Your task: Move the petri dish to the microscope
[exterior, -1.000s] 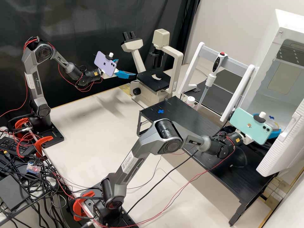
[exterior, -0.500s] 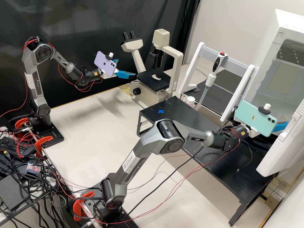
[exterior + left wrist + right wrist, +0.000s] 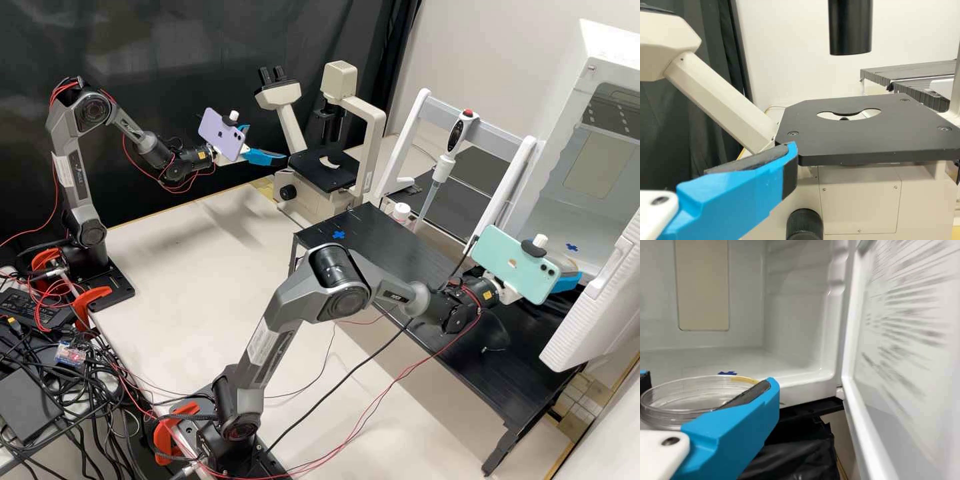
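judging by the hold, pick-up is done: the right gripper (image 3: 708, 380) is clamped on the petri dish (image 3: 675, 414), with the white cabinet (image 3: 795, 315) ahead of it. carrying and set-down remain; the microscope (image 3: 865, 141) is just ahead of the left gripper (image 3: 268, 143), fingers apart.

Black bench (image 3: 393, 245) with a blue cross (image 3: 339, 235) on top

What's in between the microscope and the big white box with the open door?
Between the microscope and the white box, the high view shows a white frame with a pipette, plus a small white-capped bottle.
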### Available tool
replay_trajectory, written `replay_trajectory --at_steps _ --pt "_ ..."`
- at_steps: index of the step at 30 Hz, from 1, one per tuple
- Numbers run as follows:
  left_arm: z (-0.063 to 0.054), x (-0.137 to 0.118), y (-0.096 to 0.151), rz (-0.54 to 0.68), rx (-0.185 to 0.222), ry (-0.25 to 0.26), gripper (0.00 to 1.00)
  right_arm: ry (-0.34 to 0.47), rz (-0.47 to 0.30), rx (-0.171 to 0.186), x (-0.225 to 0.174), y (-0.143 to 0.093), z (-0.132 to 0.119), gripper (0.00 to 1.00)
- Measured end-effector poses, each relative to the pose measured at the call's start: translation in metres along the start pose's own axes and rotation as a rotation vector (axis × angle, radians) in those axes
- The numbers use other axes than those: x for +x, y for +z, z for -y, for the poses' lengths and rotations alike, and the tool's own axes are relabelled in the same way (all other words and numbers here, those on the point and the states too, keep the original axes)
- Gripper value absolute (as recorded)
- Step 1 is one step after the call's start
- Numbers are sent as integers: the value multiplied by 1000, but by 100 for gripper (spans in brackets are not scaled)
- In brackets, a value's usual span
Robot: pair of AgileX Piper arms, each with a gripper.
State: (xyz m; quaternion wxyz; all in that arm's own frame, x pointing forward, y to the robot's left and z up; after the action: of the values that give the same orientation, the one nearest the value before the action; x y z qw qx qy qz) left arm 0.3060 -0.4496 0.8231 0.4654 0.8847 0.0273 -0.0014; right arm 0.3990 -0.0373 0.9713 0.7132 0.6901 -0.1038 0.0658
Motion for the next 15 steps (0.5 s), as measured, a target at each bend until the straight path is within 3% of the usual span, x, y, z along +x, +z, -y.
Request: replay_trajectory --at_steps 3,9,15 --pt "0 0 0 0 0 0 100 36 -33 8 -32 -5 -6 0" --pt "0 0 0 0 0 0 100 92 -159 62 -95 -26 -8 0" --pt "0 0 0 0 0 0 100 28 -278 58 -145 -53 13 0"
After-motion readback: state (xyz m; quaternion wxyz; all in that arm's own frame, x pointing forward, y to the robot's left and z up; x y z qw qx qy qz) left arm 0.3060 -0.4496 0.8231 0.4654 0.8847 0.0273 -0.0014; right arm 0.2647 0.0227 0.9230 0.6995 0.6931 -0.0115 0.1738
